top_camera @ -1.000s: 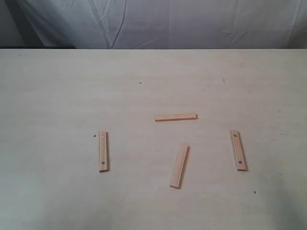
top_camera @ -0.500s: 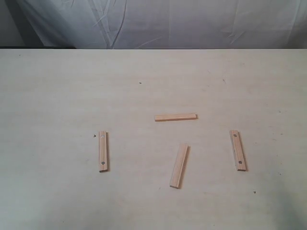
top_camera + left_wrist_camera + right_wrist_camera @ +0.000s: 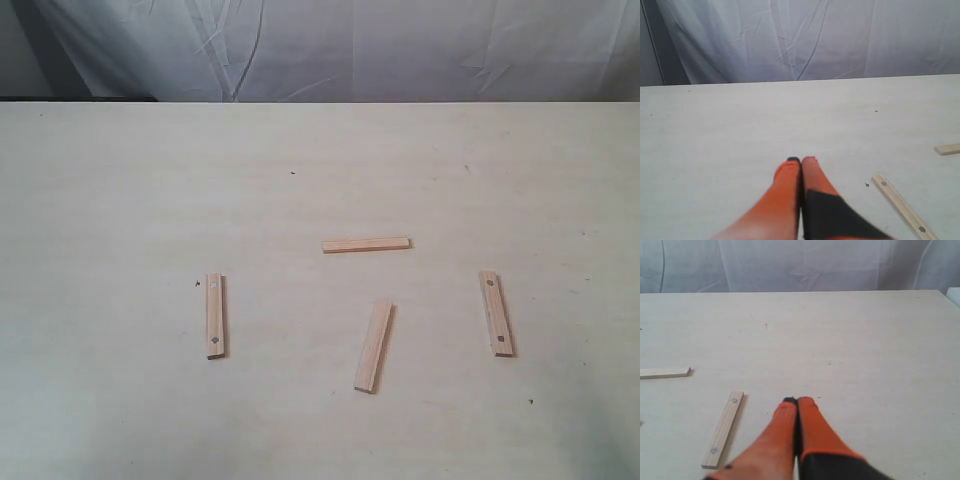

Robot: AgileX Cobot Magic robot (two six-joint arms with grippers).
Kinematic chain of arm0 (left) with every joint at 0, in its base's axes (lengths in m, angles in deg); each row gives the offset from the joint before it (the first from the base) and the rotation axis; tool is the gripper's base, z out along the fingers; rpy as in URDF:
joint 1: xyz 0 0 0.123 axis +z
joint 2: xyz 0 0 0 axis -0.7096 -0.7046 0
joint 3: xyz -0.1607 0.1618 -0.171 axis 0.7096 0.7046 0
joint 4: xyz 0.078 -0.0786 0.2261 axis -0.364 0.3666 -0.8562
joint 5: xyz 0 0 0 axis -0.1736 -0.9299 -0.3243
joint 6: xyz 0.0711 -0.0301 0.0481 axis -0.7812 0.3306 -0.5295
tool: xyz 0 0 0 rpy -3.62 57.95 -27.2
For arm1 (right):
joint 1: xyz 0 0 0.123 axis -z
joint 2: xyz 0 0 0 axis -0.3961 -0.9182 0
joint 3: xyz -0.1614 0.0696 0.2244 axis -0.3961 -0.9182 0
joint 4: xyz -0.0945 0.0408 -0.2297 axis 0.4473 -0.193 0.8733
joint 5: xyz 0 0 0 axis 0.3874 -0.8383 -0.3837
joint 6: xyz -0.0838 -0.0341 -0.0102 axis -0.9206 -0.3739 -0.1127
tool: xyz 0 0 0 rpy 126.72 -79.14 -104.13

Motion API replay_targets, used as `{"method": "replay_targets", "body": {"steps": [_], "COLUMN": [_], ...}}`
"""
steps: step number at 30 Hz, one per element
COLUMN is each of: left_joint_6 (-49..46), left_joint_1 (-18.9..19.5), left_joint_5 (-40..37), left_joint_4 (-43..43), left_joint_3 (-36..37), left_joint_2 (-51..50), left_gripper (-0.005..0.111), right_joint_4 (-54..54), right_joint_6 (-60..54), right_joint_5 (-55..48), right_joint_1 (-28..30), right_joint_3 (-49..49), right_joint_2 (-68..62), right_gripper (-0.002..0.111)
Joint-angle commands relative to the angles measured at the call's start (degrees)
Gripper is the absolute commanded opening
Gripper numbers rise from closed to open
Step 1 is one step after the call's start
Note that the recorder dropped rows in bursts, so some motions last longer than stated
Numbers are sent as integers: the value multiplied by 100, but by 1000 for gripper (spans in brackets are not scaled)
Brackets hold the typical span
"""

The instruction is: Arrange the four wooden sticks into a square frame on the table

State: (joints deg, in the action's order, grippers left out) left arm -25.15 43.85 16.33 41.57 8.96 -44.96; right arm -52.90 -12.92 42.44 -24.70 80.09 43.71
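Four pale wooden sticks lie apart on the table (image 3: 120,180), forming no square. One stick with holes (image 3: 214,315) lies lengthwise at the left, a plain one (image 3: 366,243) lies crosswise in the middle, a plain one (image 3: 374,345) slants below it, and another with holes (image 3: 496,313) lies at the right. Neither gripper shows in the exterior view. My left gripper (image 3: 801,161) is shut and holds nothing, with the left holed stick (image 3: 902,207) off to its side. My right gripper (image 3: 798,401) is shut and holds nothing, beside the right holed stick (image 3: 723,429).
A wrinkled white cloth (image 3: 330,50) hangs behind the table's far edge. Tiny dark specks (image 3: 292,172) dot the tabletop. The end of the middle stick (image 3: 665,372) shows in the right wrist view.
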Motion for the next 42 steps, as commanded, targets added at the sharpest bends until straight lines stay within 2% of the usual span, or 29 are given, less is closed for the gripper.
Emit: {"method": "replay_targets", "body": {"steps": [1,9,13,16,42], "left_joint_6": [-6,-6,-6,-6,-6], "left_joint_1": [9,9,9,9,9], "left_joint_5": [84,84,84,84,84], "left_joint_4": [4,4,4,4,4], "left_joint_3": [28,28,28,28,28], "left_joint_2": [30,30,30,30,30], "left_gripper": [0,0,0,0,0], "right_joint_4": [39,-33,-113,-113,-66], "right_joint_6": [8,8,8,8,-17], "right_joint_5": [63,341,1593,2078,2404], "right_joint_1": [27,27,27,27,27], "right_joint_3": [-7,-7,-7,-7,-7], "right_joint_2": [42,42,42,42,42], "right_gripper": [0,0,0,0,0]}}
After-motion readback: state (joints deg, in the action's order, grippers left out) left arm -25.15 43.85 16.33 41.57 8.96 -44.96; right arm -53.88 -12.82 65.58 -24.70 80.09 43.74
